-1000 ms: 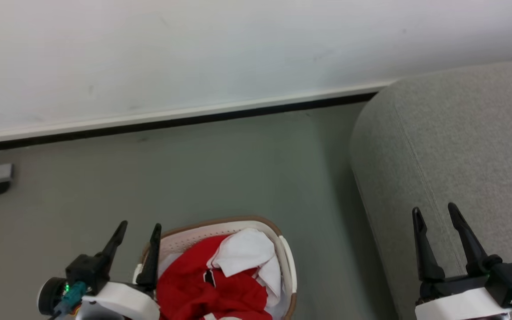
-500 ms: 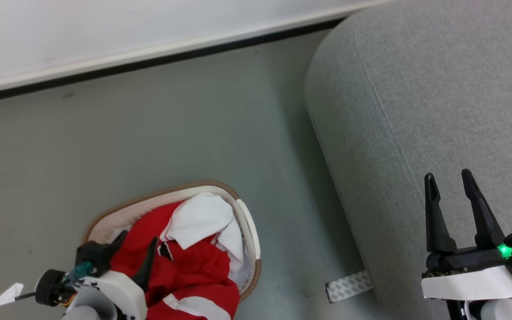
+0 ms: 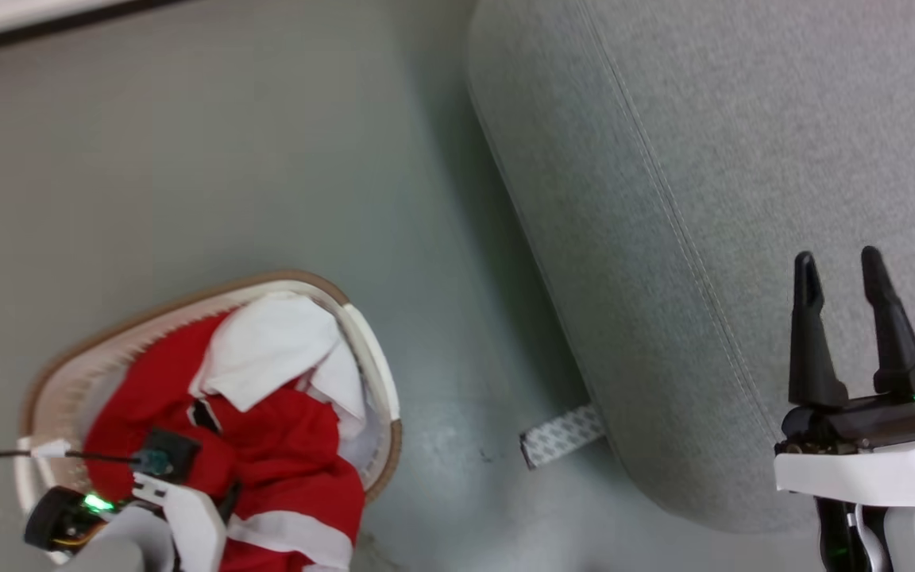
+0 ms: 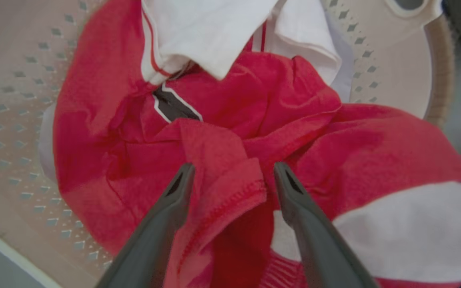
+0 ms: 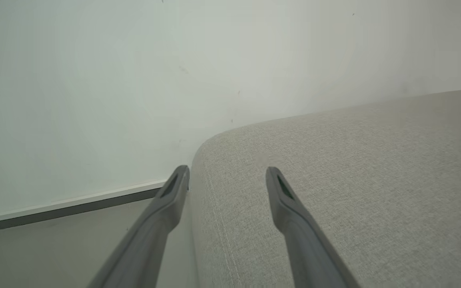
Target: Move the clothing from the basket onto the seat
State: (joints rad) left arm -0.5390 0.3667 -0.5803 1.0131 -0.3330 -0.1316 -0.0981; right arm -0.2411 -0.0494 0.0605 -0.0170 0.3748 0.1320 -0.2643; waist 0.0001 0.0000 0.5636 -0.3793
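On the clothing a small black patch edged in white sat near the folded collar area; it was too blurred to tell whether it carried writing. The clothing was bright red, soft and crumpled, with a stitched hem on one raised fold and a broad white band across the part nearest the camera. A white fold with a thin red line lay over its far side.

It lay heaped inside the basket, a cream-white tub with rows of small holes and a brown rim, standing on the grey-green floor at the near left. The left gripper was down in the basket with its fingers spread apart, the hemmed red fold rising between them.

The seat, light grey fabric with a stitched seam, filled the right side, apart from the basket. A white strip with a grey dotted pattern lay on the floor, reaching the seat's near-left edge. The right gripper hung over the seat's near part, fingers parted and holding nothing.
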